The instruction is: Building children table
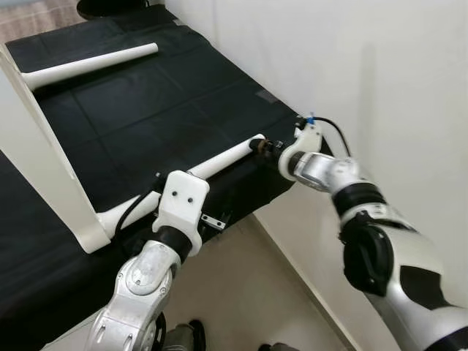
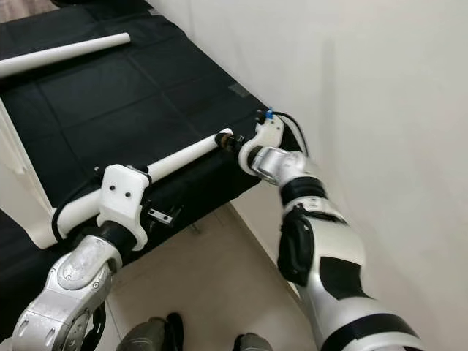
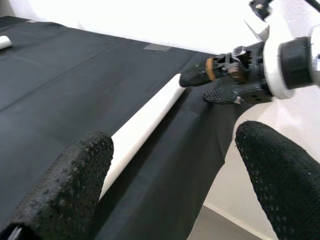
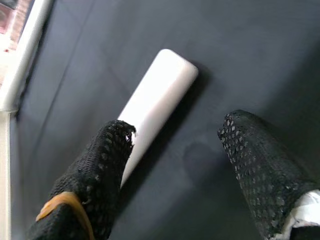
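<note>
A white children's table lies on its side on a black mat. Its flat top stands on edge at the left, and two round white legs stick out toward the wall. The far leg lies at the back. Along the mat's front edge runs the near leg. My left gripper is open, its fingers straddling this leg partway along it. My right gripper is open at the leg's free end, whose rounded tip lies just beyond the fingertips, apart from them.
A white wall rises close on the right, just beyond the mat's edge. A small metal bracket on my left gripper shows at the mat's front edge below the near leg. Pale floor lies beneath, with a person's feet at the bottom.
</note>
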You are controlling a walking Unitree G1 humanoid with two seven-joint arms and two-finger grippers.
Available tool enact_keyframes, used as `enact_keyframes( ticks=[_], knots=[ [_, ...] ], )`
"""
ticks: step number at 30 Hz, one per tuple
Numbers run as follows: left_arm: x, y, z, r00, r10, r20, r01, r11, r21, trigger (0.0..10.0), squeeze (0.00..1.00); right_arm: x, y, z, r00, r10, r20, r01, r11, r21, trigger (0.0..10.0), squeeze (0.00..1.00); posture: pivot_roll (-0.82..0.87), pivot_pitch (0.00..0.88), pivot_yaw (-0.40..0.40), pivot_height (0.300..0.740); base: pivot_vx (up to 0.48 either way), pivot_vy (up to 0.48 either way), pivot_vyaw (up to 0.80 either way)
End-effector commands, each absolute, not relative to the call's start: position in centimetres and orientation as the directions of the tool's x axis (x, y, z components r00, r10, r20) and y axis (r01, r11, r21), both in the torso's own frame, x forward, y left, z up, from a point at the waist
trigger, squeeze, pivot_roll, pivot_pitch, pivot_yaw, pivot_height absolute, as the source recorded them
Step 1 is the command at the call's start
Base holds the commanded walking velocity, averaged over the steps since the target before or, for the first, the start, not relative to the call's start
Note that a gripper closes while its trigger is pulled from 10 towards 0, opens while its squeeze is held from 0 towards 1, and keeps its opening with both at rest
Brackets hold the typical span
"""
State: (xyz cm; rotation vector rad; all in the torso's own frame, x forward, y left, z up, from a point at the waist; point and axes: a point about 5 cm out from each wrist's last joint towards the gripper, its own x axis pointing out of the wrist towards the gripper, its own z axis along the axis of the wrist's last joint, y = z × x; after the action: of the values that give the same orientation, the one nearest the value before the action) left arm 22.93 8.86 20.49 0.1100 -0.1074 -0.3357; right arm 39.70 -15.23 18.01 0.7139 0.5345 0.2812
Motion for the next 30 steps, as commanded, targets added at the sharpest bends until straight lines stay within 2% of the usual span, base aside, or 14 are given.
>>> enact_keyframes(
  ticks=[1, 6, 7, 9, 10, 11, 12, 14, 15, 16, 18, 20, 22, 30],
  knots=[
    [23.0, 8.8, 20.2, 0.937, -0.341, 0.080, 0.330, 0.936, 0.123, 10.0, 0.00, 38.7, -15.9, 16.5, 0.787, 0.442, -0.431, -0.035, 0.730, 0.683, 10.0, 0.00, 0.07, 0.174, -0.073, 0.740, 0.000, 0.000, 0.00],
    [23.1, 8.9, 20.2, 0.939, -0.335, 0.082, 0.324, 0.938, 0.125, 10.0, 0.00, 37.6, -17.4, 17.4, 0.798, 0.466, -0.381, -0.137, 0.756, 0.640, 10.0, 0.00, 0.07, 0.168, -0.069, 0.740, 0.000, 0.000, 0.00],
    [23.3, 9.2, 20.1, 0.944, -0.319, 0.086, 0.307, 0.943, 0.128, 10.0, 0.00, 37.3, -18.8, 18.7, 0.857, 0.414, -0.307, -0.210, 0.824, 0.526, 10.0, 0.00, 0.06, 0.155, -0.065, 0.740, 0.000, 0.000, 0.00],
    [23.3, 9.2, 20.1, 0.944, -0.319, 0.086, 0.307, 0.943, 0.128, 10.0, 0.00, 37.3, -18.8, 18.7, 0.857, 0.414, -0.307, -0.210, 0.824, 0.526, 10.0, 0.00, 0.06, 0.155, -0.065, 0.740, 0.000, 0.000, 0.00],
    [23.8, 9.8, 19.9, 0.950, -0.297, 0.093, 0.283, 0.949, 0.140, 10.0, 0.00, 36.9, -20.4, 21.3, 0.945, 0.288, -0.156, -0.258, 0.948, 0.189, 10.0, 0.00, 0.05, 0.128, -0.059, 0.740, 0.000, 0.000, 0.00],
    [23.8, 9.8, 19.9, 0.950, -0.297, 0.093, 0.283, 0.949, 0.140, 10.0, 0.00, 36.9, -20.4, 21.3, 0.945, 0.288, -0.156, -0.258, 0.948, 0.189, 10.0, 0.00, 0.05, 0.128, -0.059, 0.740, 0.000, 0.000, 0.00],
    [24.1, 10.1, 19.8, 0.953, -0.287, 0.096, 0.272, 0.952, 0.144, 10.0, 0.00, 36.6, -20.2, 22.7, 0.961, 0.268, -0.066, -0.266, 0.963, 0.039, 10.0, 0.00, 0.05, 0.115, -0.060, 0.740, 0.000, 0.000, 0.00],
    [24.1, 10.1, 19.8, 0.953, -0.287, 0.096, 0.272, 0.952, 0.144, 10.0, 0.00, 36.6, -20.2, 22.7, 0.961, 0.268, -0.066, -0.266, 0.963, 0.039, 10.0, 0.00, 0.05, 0.115, -0.060, 0.740, 0.000, 0.000, 0.00],
    [24.3, 10.3, 19.8, 0.955, -0.282, 0.097, 0.266, 0.953, 0.146, 10.0, 0.00, 36.5, -19.9, 23.4, 0.965, 0.262, -0.018, -0.263, 0.964, -0.035, 10.0, 0.00, 0.05, 0.113, -0.060, 0.740, 0.000, 0.000, 0.00],
    [24.3, 10.3, 19.8, 0.955, -0.282, 0.097, 0.266, 0.953, 0.146, 10.0, 0.00, 36.5, -19.9, 23.4, 0.965, 0.262, -0.018, -0.263, 0.964, -0.035, 10.0, 0.00, 0.05, 0.113, -0.060, 0.740, 0.000, 0.000, 0.00],
    [25.4, 11.6, 19.6, 0.964, -0.241, 0.109, 0.220, 0.960, 0.175, 10.0, 0.00, 35.7, -18.0, 25.4, 0.955, 0.286, 0.084, -0.277, 0.955, -0.105, 10.0, 0.00, 0.04, 0.078, -0.058, 0.740, 0.000, 0.000, 0.00],
    [26.0, 12.3, 19.6, 0.969, -0.220, 0.115, 0.197, 0.963, 0.184, 10.0, 0.00, 35.4, -17.4, 25.9, 0.951, 0.289, 0.107, -0.278, 0.955, -0.107, 10.0, 0.00, 0.04, 0.078, -0.058, 0.740, 0.000, 0.000, 0.00],
    [28.0, 13.9, 19.6, 0.974, -0.188, 0.127, 0.160, 0.967, 0.200, 10.0, 0.00, 34.9, -16.4, 26.5, 0.943, 0.304, 0.134, -0.291, 0.950, -0.109, 10.0, 0.00, 0.04, 0.059, -0.054, 0.740, 0.000, 0.000, 0.00],
    [31.1, 15.7, 18.9, 0.985, -0.118, 0.127, 0.088, 0.972, 0.218, 10.0, 0.00, 34.4, -15.8, 26.6, 0.933, 0.315, 0.172, -0.295, 0.946, -0.133, 10.0, 0.00, 0.03, 0.046, -0.050, 0.740, 0.000, 0.000, 0.00]
  ],
)
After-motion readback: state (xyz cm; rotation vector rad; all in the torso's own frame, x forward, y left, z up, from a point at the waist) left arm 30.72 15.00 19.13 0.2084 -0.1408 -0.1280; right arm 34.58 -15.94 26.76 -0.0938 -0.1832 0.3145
